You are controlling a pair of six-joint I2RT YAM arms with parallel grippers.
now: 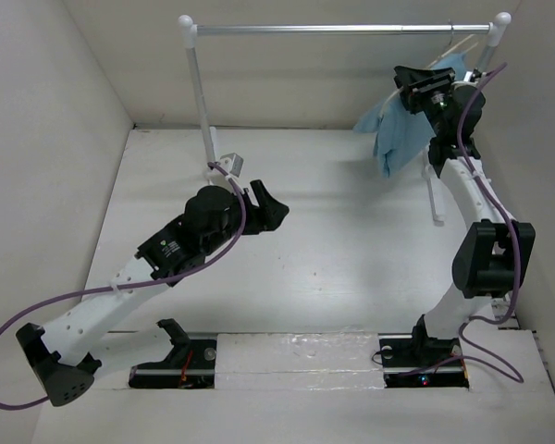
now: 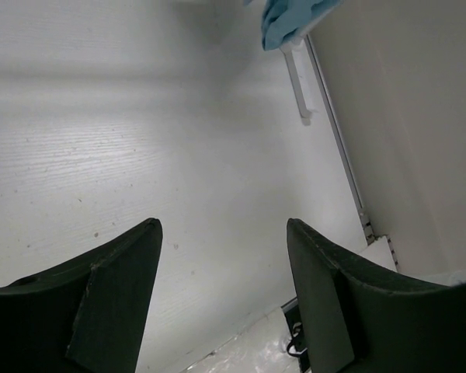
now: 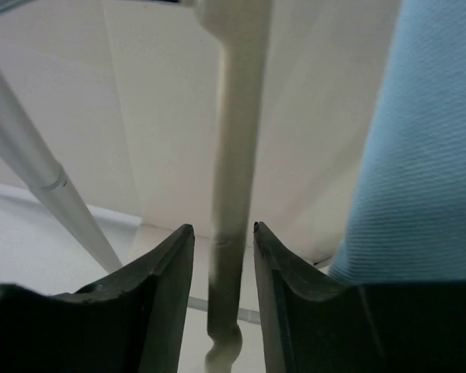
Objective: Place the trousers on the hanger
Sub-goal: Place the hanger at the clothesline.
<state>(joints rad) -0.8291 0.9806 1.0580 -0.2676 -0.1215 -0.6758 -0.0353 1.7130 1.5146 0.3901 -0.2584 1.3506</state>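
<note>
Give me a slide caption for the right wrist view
Right end effector opens around the cream hanger, blue trousers draped alongside.

Light blue trousers (image 1: 402, 125), cream hanger (image 3: 234, 155), silver rail (image 1: 342, 30).

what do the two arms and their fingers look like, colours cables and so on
Both arms have white links with black joint housings. A purple cable loops along each arm, left and right. The left arm's black housing carries a small white label. The fingers are dark, flat and taper toward the tips.
</note>
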